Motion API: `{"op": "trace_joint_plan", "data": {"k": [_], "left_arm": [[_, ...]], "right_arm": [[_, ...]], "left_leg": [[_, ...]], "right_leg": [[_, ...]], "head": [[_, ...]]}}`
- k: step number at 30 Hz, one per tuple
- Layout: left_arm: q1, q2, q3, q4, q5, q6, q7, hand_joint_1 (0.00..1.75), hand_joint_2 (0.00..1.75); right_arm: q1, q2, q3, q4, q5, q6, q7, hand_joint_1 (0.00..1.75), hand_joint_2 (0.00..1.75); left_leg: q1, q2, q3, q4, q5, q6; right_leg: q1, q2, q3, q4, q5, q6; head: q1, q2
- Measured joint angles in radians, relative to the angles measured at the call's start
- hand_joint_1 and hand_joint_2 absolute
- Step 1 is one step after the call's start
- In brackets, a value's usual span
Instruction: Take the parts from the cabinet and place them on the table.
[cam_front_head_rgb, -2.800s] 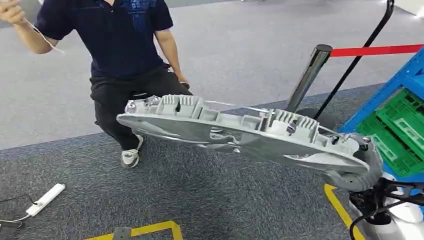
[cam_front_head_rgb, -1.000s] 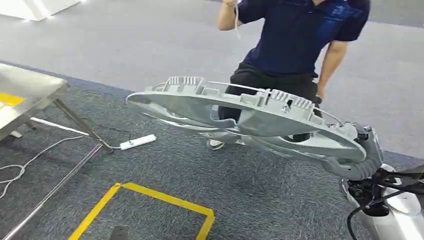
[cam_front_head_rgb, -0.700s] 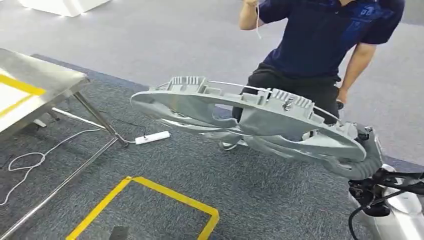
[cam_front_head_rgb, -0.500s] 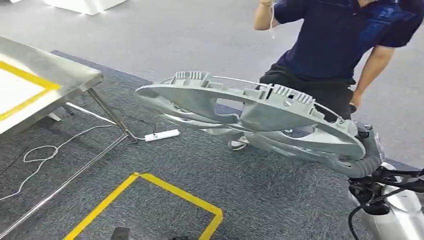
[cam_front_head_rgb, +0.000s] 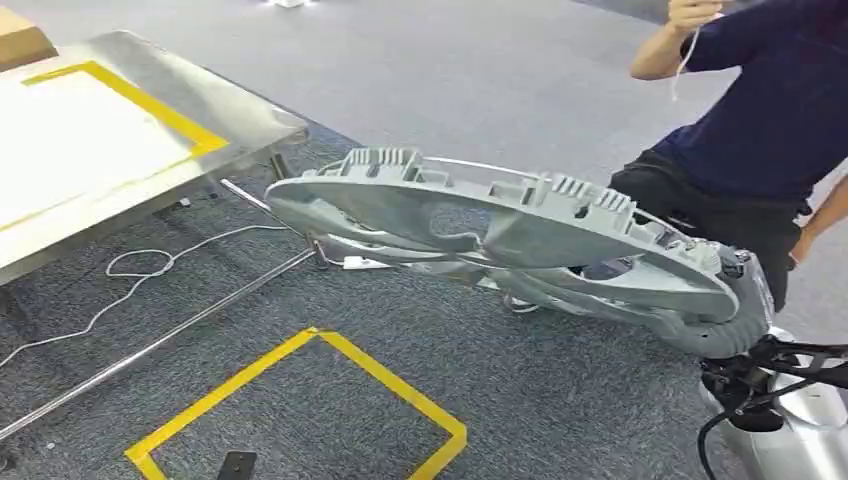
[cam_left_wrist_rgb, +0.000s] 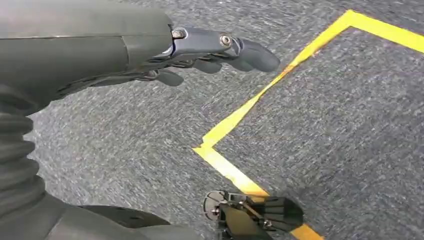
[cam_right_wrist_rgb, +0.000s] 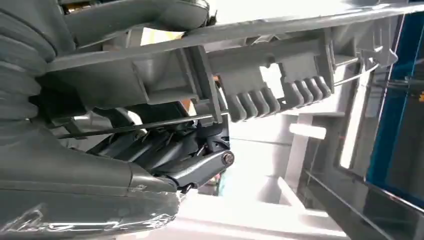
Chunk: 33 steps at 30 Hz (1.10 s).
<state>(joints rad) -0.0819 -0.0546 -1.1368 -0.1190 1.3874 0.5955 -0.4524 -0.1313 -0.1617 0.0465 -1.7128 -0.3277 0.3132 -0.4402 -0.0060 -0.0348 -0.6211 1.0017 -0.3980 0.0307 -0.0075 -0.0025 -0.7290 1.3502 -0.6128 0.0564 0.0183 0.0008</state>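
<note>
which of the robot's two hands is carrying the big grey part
The right hand grips the grey cast part by its end; the left hand hangs empty over the carpet.

Grey ribbed wrist cover (cam_left_wrist_rgb: 17, 150) — black cables (cam_front_head_rgb: 745, 395)

The big part (cam_front_head_rgb: 500, 235) is made of dull grey cast metal with ribbed fins. The table (cam_front_head_rgb: 250, 125) is topped with shiny smooth steel. The floor (cam_front_head_rgb: 560, 400) is covered with rough grey carpet, marked with smooth yellow tape (cam_front_head_rgb: 390, 385).

1 grey part (cam_front_head_rgb: 500, 225), 1 table (cam_front_head_rgb: 240, 120), 1 person (cam_front_head_rgb: 770, 130).
</note>
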Motion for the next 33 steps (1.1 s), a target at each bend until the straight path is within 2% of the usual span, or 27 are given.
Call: {"op": "trace_joint_plan", "data": {"k": [1,2,3,4,5,6,9,10,11,12,14,15,16,17,19,20,21,22,24,26,27,28,29,30,31,32,33], "left_arm": [[0.001,0.0,0.0,0.0,0.0,0.0,0.0,0.0,1.75],[0.002,0.0,0.0,0.0,0.0,0.0,0.0,0.0,1.75],[0.002,-0.001,-0.001,0.0,-0.002,0.0,0.0,0.0,1.75],[0.002,-0.002,-0.002,0.0,-0.004,0.0,0.0,0.0,1.75],[0.001,-0.002,-0.002,0.0,-0.005,0.001,0.002,0.0,1.75],[-0.002,-0.001,-0.002,0.0,-0.005,0.002,0.004,0.0,1.75],[0.005,0.0,-0.004,0.0,-0.005,0.003,0.005,0.0,1.75],[0.007,0.0,-0.004,0.0,-0.006,0.003,0.006,0.0,1.75],[0.007,-0.001,-0.004,0.0,-0.006,0.003,0.006,0.0,1.75],[0.006,-0.002,-0.004,0.0,-0.006,0.003,0.006,0.0,1.75],[0.001,-0.001,-0.005,0.0,-0.006,0.002,0.009,0.0,1.75],[0.0,-0.002,-0.006,0.0,-0.007,0.002,0.013,0.0,1.75],[0.002,-0.002,-0.009,0.0,-0.007,0.002,0.013,0.0,1.75],[0.002,-0.002,-0.011,0.0,-0.006,0.003,0.013,0.0,1.75],[0.002,-0.002,-0.014,0.0,-0.006,0.002,0.013,0.0,1.75],[0.001,-0.002,-0.016,0.0,-0.006,0.002,0.013,0.0,1.75],[-0.002,-0.001,-0.018,0.0,-0.006,0.003,0.013,0.0,1.75],[-0.004,-0.001,-0.021,0.0,-0.006,0.002,0.013,0.0,1.75],[-0.003,-0.001,-0.021,0.0,-0.006,0.002,0.013,0.0,1.75],[-0.001,0.0,-0.022,0.0,-0.006,0.002,0.013,0.0,1.75],[0.002,0.0,-0.022,0.0,-0.005,0.003,0.013,0.0,1.75],[0.0,0.001,-0.023,0.0,-0.006,0.006,0.012,0.0,1.75],[-0.003,0.001,-0.023,0.0,-0.006,0.006,0.012,0.0,1.75],[-0.005,-0.001,-0.024,0.0,-0.006,0.006,0.012,0.0,1.75],[-0.005,-0.001,-0.024,0.0,-0.006,0.006,0.012,0.0,1.75],[-0.004,-0.001,-0.025,0.0,-0.006,0.006,0.012,0.0,1.75],[-0.002,0.0,-0.026,0.0,-0.005,0.006,0.012,0.0,1.75]], "right_arm": [[0.001,0.0,0.0,0.002,0.0,0.0,0.0,1.75,1.75],[0.001,0.0,0.0,0.003,0.0,0.0,0.0,1.75,1.75],[0.001,0.0,0.0,0.003,0.0,0.0,0.0,1.75,1.75],[0.001,0.0,0.0,0.003,0.0,0.0,0.0,1.75,1.75],[0.0,0.0,0.0,0.003,0.0,0.0,0.0,1.75,1.75],[0.0,0.0,0.0,0.004,0.0,0.0,0.0,1.75,1.75],[-0.001,0.0,0.0,0.006,0.002,0.0,0.003,1.75,1.75],[-0.003,0.0,0.0,0.006,0.002,0.0,0.003,1.75,1.75],[-0.005,0.0,0.0,0.006,0.002,0.0,0.003,1.75,1.75],[-0.005,0.0,0.0,0.005,0.002,0.001,0.003,1.75,1.75],[-0.004,0.0,-0.001,0.006,0.002,0.001,0.003,1.75,1.75],[-0.004,0.0,-0.001,0.006,0.003,0.001,0.003,1.75,1.75],[-0.004,0.0,-0.001,0.007,0.003,0.001,0.003,1.75,1.75],[-0.004,0.0,-0.001,0.007,0.003,0.001,0.003,1.75,1.75],[-0.004,0.0,-0.001,0.006,0.004,0.002,0.003,1.75,1.75],[-0.004,0.0,-0.001,0.005,0.005,0.002,0.003,1.75,1.75],[-0.003,0.0,-0.001,0.005,0.006,0.0,0.003,1.75,1.75],[-0.004,0.0,-0.001,0.005,0.006,-0.003,0.003,1.75,1.75],[-0.004,0.0,-0.001,0.005,0.009,-0.003,0.003,1.75,1.75],[-0.005,0.0,0.002,0.005,0.013,-0.006,0.004,1.75,1.75],[-0.006,0.0,0.002,0.004,0.015,-0.008,0.004,1.75,1.75],[-0.006,0.0,0.002,0.003,0.016,-0.009,0.004,1.75,1.75],[-0.006,0.0,0.002,0.003,0.014,-0.01,0.003,1.75,1.75],[-0.004,0.0,0.001,0.003,0.014,-0.012,0.003,1.75,1.75],[0.0,0.0,0.001,0.003,0.015,-0.011,0.003,1.75,1.75],[0.005,0.0,0.001,0.003,0.015,-0.012,0.003,1.75,1.75],[0.009,0.0,0.001,0.003,0.015,-0.012,0.004,1.75,1.75]], "left_leg": [[0.0,-0.014,0.0,0.0,0.0,0.0],[0.001,-0.028,0.002,0.001,0.0,-0.001],[0.002,-0.042,0.004,0.001,0.0,-0.003],[0.005,-0.056,0.005,0.003,-0.001,-0.007],[0.006,-0.067,0.003,0.006,-0.003,-0.015],[0.002,-0.078,-0.004,0.017,-0.005,-0.022],[0.011,-0.109,-0.013,0.004,0.009,-0.041],[0.01,-0.108,-0.016,0.007,0.007,-0.044],[0.001,-0.046,-0.022,0.022,-0.008,-0.05],[0.001,-0.007,-0.044,0.07,-0.041,-0.054],[0.004,0.022,-0.121,0.231,-0.117,-0.058],[0.004,0.023,-0.152,0.295,-0.137,-0.059],[0.004,0.023,-0.163,0.315,-0.133,-0.059],[0.004,0.024,-0.149,0.286,-0.105,-0.058],[0.002,0.041,-0.072,0.137,-0.023,-0.05],[-0.005,0.088,-0.024,0.051,0.01,-0.04],[-0.019,0.128,-0.004,0.01,-0.006,-0.036],[-0.016,0.112,-0.009,0.009,-0.003,-0.028],[-0.016,0.102,-0.011,0.008,-0.004,-0.026],[-0.014,0.074,-0.008,0.002,-0.004,-0.014],[-0.005,0.063,-0.001,-0.002,-0.001,-0.01],[-0.002,0.053,0.002,-0.002,-0.003,-0.004],[0.0,0.041,0.002,-0.002,-0.001,0.001],[0.0,0.027,0.002,-0.002,-0.002,0.002],[0.0,0.012,0.002,-0.002,-0.002,0.002],[0.0,-0.001,0.003,-0.002,-0.002,0.002],[0.0,-0.015,0.004,-0.001,-0.002,0.002]], "right_leg": [[0.0,0.0,-0.01,0.002,0.017,0.0],[-0.002,0.001,0.004,-0.041,0.054,0.001],[-0.004,0.005,0.04,-0.122,0.104,0.0],[-0.009,0.028,0.087,-0.22,0.153,0.003],[-0.019,0.079,0.117,-0.287,0.17,0.009],[-0.023,0.102,0.135,-0.312,0.155,0.006],[-0.012,0.072,0.132,-0.303,0.158,-0.013],[-0.018,0.057,0.134,-0.309,0.163,-0.021],[-0.017,0.045,0.137,-0.311,0.163,-0.029],[-0.014,0.034,0.138,-0.313,0.162,-0.036],[-0.01,0.005,0.138,-0.313,0.16,-0.041],[-0.01,-0.009,0.139,-0.312,0.158,-0.043],[-0.009,-0.023,0.14,-0.312,0.158,-0.043],[-0.008,-0.035,0.14,-0.312,0.156,-0.043],[-0.006,-0.059,0.147,-0.312,0.152,-0.04],[-0.005,-0.068,0.153,-0.313,0.149,-0.037],[0.004,-0.078,0.154,-0.309,0.143,-0.031],[0.006,-0.086,0.154,-0.312,0.141,-0.028],[0.007,-0.099,0.159,-0.315,0.139,-0.025],[0.008,-0.125,0.172,-0.321,0.133,-0.013],[0.002,-0.098,0.168,-0.311,0.124,-0.005],[0.002,-0.046,0.152,-0.268,0.098,-0.002],[0.0,-0.016,0.114,-0.191,0.061,0.0],[0.0,-0.003,0.065,-0.1,0.024,0.002],[0.0,0.0,0.024,-0.027,0.002,0.003],[0.0,0.0,0.001,0.001,0.004,0.003],[-0.001,0.0,0.002,-0.019,0.031,0.003]], "head": [[0.001,0.0],[0.001,0.0],[0.0,0.0],[0.001,0.0],[0.001,0.0],[0.0,0.0],[0.0,0.0],[0.0,0.0],[-0.004,0.0],[-0.012,0.0],[-0.011,0.0],[-0.011,0.0],[-0.011,0.0],[-0.011,0.0],[-0.011,0.0],[-0.011,0.0],[-0.011,0.0],[-0.008,0.0],[-0.01,0.0],[-0.011,0.0],[-0.009,0.0],[-0.006,0.0],[-0.003,0.0],[0.0,0.0],[0.001,0.0],[0.0,0.0],[0.0,0.0]]}}
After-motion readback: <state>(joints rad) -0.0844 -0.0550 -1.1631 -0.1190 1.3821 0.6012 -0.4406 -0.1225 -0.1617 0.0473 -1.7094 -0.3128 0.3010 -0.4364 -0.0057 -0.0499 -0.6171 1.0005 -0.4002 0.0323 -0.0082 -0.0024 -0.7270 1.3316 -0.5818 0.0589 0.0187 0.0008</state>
